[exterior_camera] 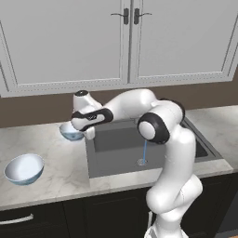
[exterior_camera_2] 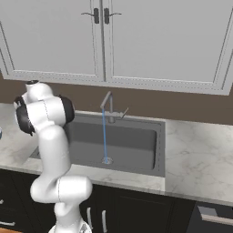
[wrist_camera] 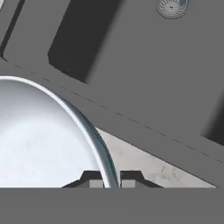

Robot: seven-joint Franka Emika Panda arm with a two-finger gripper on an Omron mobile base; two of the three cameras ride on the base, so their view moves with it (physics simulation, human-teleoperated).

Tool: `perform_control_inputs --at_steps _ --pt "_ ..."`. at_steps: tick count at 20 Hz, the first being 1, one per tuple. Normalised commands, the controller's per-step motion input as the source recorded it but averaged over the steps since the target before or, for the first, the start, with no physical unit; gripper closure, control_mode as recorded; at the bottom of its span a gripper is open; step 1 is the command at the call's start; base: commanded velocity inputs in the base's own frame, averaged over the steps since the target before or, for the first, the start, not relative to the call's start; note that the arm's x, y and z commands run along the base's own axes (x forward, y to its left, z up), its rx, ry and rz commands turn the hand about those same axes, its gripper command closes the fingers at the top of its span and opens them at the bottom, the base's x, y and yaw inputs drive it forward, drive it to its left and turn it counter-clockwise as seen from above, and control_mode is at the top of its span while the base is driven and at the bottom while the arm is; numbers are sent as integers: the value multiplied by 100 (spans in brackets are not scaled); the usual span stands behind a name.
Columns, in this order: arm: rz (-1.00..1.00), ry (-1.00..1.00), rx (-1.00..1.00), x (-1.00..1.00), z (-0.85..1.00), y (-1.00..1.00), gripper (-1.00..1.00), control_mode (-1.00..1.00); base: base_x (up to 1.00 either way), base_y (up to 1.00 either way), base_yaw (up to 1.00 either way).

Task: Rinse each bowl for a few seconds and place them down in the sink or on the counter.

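No text, labels, brands, numbers or signs are showing anywhere. Nothing readable is appearing on the cabinet doors, the counter or the arm.

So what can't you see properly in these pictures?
- Gripper: hand view, the bottom edge cuts off all but its tips, set either side of the bowl rim; grip unclear.
- That bowl: left base view, arm covers part.
- Sink: right base view, arm hides its left end.
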Motion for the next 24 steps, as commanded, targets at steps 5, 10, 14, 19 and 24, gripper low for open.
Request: perform_control_inputs --at_steps 5,10,14,19,24 --pt "-35 -6 -2 -16 24 -16 100 -100 0 0 0" --pt "-33 -3 -2 -15 19 -28 100 -100 0 0 0" --pt "-31 1 1 -17 -18 -45 100 -100 0 0 0" --pt "-22 0 0 -29 -28 -33 100 -100 0 0 0" --pt "-19 -10 -7 -31 -14 -22 100 -100 0 0 0"
